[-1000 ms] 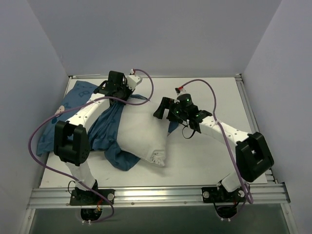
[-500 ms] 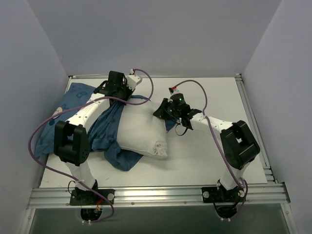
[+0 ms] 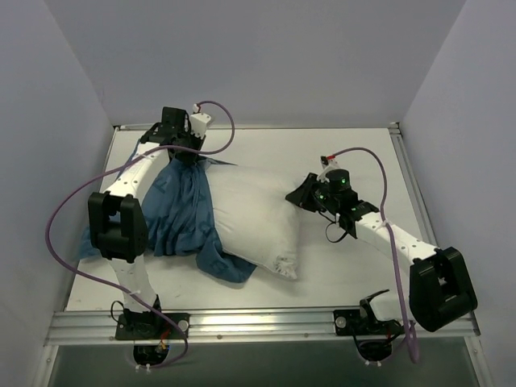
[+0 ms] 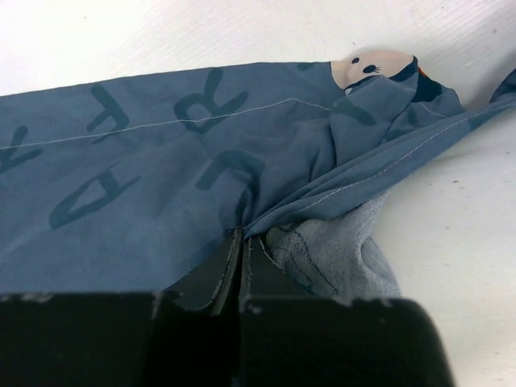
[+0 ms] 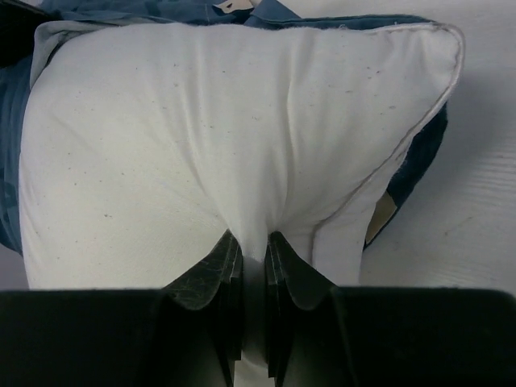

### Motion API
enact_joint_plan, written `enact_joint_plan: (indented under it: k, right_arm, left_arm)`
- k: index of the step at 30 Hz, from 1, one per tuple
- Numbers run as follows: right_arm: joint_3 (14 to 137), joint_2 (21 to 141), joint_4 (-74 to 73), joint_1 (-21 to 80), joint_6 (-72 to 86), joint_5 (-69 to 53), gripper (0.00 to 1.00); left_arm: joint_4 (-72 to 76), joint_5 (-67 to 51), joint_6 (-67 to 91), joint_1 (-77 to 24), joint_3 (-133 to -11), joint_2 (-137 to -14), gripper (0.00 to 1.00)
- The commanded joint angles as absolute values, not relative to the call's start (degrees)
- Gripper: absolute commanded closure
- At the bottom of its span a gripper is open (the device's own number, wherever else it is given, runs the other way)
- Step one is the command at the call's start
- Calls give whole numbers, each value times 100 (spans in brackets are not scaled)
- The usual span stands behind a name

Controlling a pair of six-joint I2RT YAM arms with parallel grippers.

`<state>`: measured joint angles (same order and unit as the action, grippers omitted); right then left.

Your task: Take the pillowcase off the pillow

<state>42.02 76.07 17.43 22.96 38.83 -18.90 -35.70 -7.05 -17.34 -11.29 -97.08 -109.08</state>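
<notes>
The white pillow [image 3: 251, 216] lies across the middle of the table, its left end still inside the blue printed pillowcase [image 3: 179, 214]. My left gripper [image 3: 179, 151] is at the back left, shut on a bunched fold of the pillowcase [image 4: 153, 161], with the jaws [image 4: 242, 240] pressed together on the blue cloth. My right gripper [image 3: 301, 196] is at the pillow's right edge, shut on a pinched fold of the white pillow [image 5: 201, 121]. A strip of pillowcase [image 5: 421, 161] shows under the pillow's far corner in the right wrist view.
Grey walls close in the table [image 3: 355, 266] on the left, back and right. A metal rail [image 3: 258, 322] runs along the near edge by both arm bases. Purple cables [image 3: 64, 218] loop beside each arm.
My right gripper shut on the pillow's edge and drew it to the right. My left gripper moved back and left with the pillowcase. More white pillow now shows.
</notes>
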Motion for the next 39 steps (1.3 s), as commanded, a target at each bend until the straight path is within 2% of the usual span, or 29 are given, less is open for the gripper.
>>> enact_joint_plan:
  k: [1, 4, 6, 8, 9, 10, 11, 14, 19, 23, 27, 31, 35, 39]
  right_arm:
    - [3877, 7120, 616, 1776, 3498, -1600, 100]
    - [3788, 7040, 606, 1617, 3472, -1670, 100]
    - [3849, 7084, 633, 1626, 3498, -1687, 100]
    - [3911, 7172, 694, 1617, 3524, -1696, 100]
    - [4007, 7215, 686, 1617, 3533, -1688, 100]
    - [4069, 7277, 686, 1617, 3551, -1609, 100]
    - [4130, 7295, 607, 1617, 3568, -1521, 100]
    - [4315, 7295, 519, 1591, 3682, -1196, 100]
    - [4386, 7286, 501, 1231, 3876, -1098, 100]
    - [4359, 7286, 615, 870, 3999, -1327, 100]
    - [4324, 7207, 606, 853, 4008, -1380, 100]
    - [4271, 7084, 572, 853, 3955, -1441, 100]
    - [4315, 7031, 501, 844, 3876, -1424, 100]
    - [4456, 7066, 369, 844, 3692, -1441, 100]
  left_arm:
    - [-3401, 193, -1898, -598, -10037, -11013, 97]
    - [-3384, 45, -2003, -597, -9880, -11030, 93]
    - [-3541, -507, -2013, -624, -9844, -10995, 80]
    - [-3813, -1339, -2083, -703, -9940, -10890, 51]
    - [-4136, -1632, -2100, -738, -10010, -10837, 19]
    - [-4296, -1904, -2118, -773, -10106, -10767, 1]
    - [-4620, -2142, -2101, -773, -10325, -10619, 6]
    - [-5314, -2724, -2100, -739, -10843, -10250, 6]
    - [-6545, -2900, -2319, -405, -11460, -9739, 6]
    - [-7811, -3181, -2846, 209, -11374, -9397, 6]
    - [-8191, -2708, -3392, 589, -9979, -8738, 6]
    - [-7990, -2049, -3726, 677, -8022, -7843, 6]
    - [-7114, -1460, -3718, 677, -6728, -7471, 6]
    - [-6137, -705, -3552, 677, -6056, -7663, 6]
